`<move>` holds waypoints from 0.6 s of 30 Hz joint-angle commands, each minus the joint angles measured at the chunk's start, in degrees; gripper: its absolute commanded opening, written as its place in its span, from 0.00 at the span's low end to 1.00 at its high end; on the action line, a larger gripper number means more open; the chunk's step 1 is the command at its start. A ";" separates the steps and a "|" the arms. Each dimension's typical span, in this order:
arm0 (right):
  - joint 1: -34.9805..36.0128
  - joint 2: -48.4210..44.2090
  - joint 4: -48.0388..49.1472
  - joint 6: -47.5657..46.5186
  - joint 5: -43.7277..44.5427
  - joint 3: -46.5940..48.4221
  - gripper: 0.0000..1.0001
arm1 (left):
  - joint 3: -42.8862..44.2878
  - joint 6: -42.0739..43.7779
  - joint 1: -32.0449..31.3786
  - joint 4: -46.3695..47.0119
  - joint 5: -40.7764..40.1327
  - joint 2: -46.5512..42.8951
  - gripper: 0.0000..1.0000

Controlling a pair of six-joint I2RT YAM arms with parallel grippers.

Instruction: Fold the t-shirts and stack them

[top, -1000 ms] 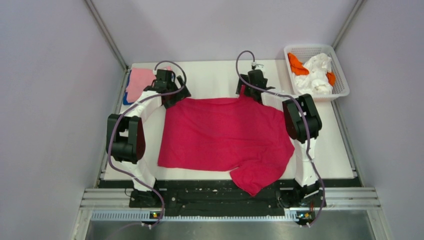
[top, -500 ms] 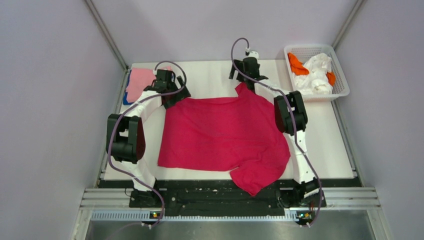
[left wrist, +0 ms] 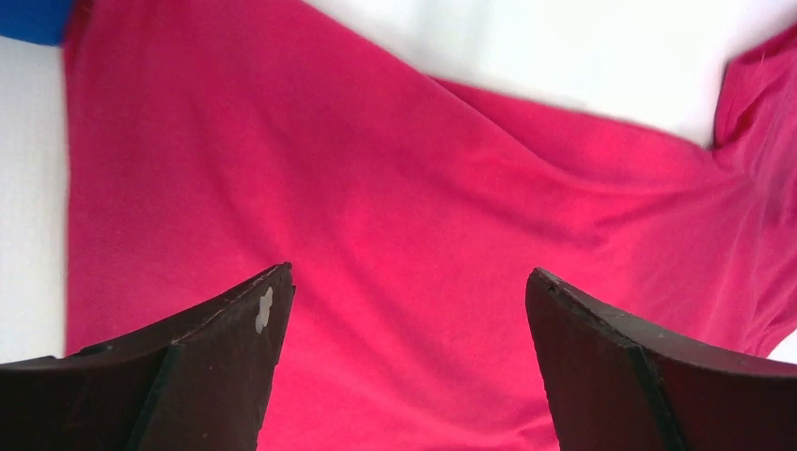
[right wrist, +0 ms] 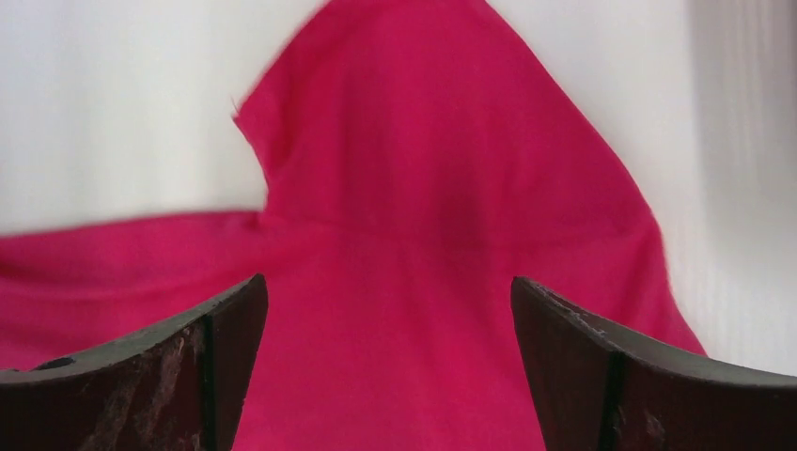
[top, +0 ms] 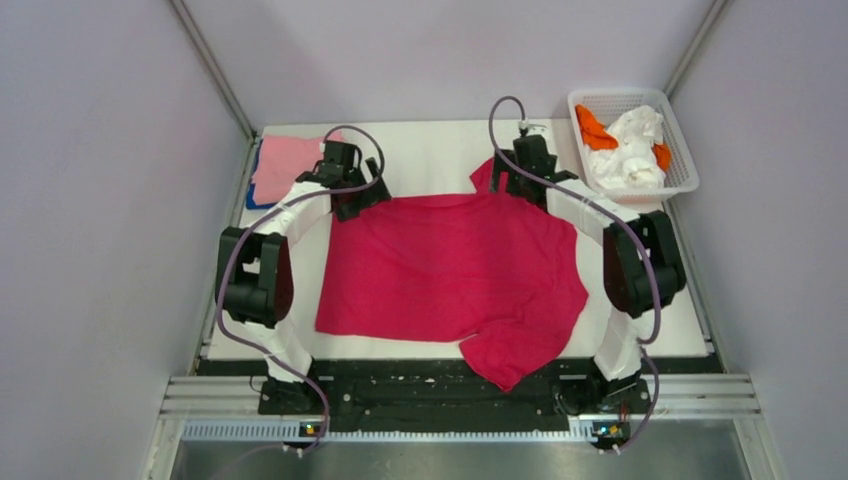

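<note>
A large crimson-red t-shirt [top: 450,270] lies spread on the white table, one sleeve hanging over the near edge. My left gripper [top: 362,200] is open and empty over its far left corner; the left wrist view shows the jaws [left wrist: 409,282] wide apart above red cloth [left wrist: 404,188]. My right gripper [top: 520,185] is open and empty over the far right sleeve [right wrist: 423,169], jaws [right wrist: 390,287] wide apart. A folded light pink t-shirt [top: 280,165] lies at the far left on a deep blue one [top: 252,195], whose corner also shows in the left wrist view [left wrist: 33,17].
A white basket [top: 640,194] with white and orange cloths stands at the far right corner. Pale lilac walls close in the table on three sides. Bare white table [top: 420,155] shows beyond the red shirt and along its right side.
The right arm reached toward the far edge, then swung right and back; the sleeve now lies free on the table. The left gripper shifted slightly right.
</note>
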 commanded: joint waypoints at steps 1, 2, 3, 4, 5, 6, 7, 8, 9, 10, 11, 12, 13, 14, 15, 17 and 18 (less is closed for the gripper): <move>-0.54 -7.92 -5.04 0.25 3.45 -8.23 0.99 | 1.75 1.16 -2.62 -1.77 -0.49 1.19 0.98; -0.54 -8.06 -5.59 0.21 3.94 -8.87 0.99 | 2.24 0.95 -2.74 -2.01 -0.61 2.10 0.98; -0.58 -8.01 -5.96 0.21 4.00 -9.24 0.99 | 2.83 0.69 -2.92 -2.28 -0.37 2.91 0.98; -0.65 -7.73 -6.06 0.21 3.68 -9.44 0.99 | 3.43 0.46 -2.96 -2.32 -0.04 3.87 0.98; -0.68 -7.09 -5.93 0.23 3.37 -9.33 0.99 | 3.72 0.24 -3.07 -1.96 -0.04 4.67 0.98; -0.82 -6.29 -5.82 0.03 3.35 -8.91 0.99 | 4.11 0.21 -3.14 -1.28 -0.03 5.42 0.98; -1.05 -5.18 -5.73 -0.08 3.37 -8.39 0.99 | 4.75 0.22 -3.22 -0.62 -0.02 6.44 0.98; -1.29 -3.93 -5.88 -0.07 3.23 -7.63 0.99 | 5.89 0.28 -3.23 -0.49 -0.06 8.07 0.98; -1.67 -2.71 -5.81 -0.02 3.12 -6.79 0.99 | 7.25 0.21 -3.23 -0.84 -0.14 9.36 0.98; -1.98 -1.43 -5.53 0.06 2.94 -6.03 0.99 | 8.64 0.28 -3.23 -1.27 -0.36 10.86 0.98; -2.39 -0.13 -5.63 -0.09 2.73 -5.09 0.99 | 10.31 0.35 -3.23 -1.87 -0.62 12.29 0.98; -2.81 1.30 -5.68 -0.13 2.61 -4.13 0.99 | 11.74 0.33 -3.23 -2.87 -1.10 13.48 0.98; -3.43 2.65 -5.77 -0.14 2.33 -3.10 0.99 | 12.89 0.29 -3.23 -3.33 -1.66 14.65 0.98; -4.03 4.40 -5.99 -0.12 2.12 -2.15 0.99 | 13.95 0.39 -3.20 -3.54 -1.97 15.61 0.98; -4.65 5.72 -6.09 -0.06 1.94 -1.33 0.99 | 14.73 0.39 -3.19 -3.72 -2.41 16.48 0.98; -5.92 8.07 -6.59 0.03 1.47 0.36 0.99 | 16.30 0.34 -3.15 -3.97 -2.91 18.27 0.98; -6.56 9.11 -6.70 -0.05 1.39 1.10 0.99 | 17.02 0.45 -3.12 -4.08 -2.99 19.20 0.98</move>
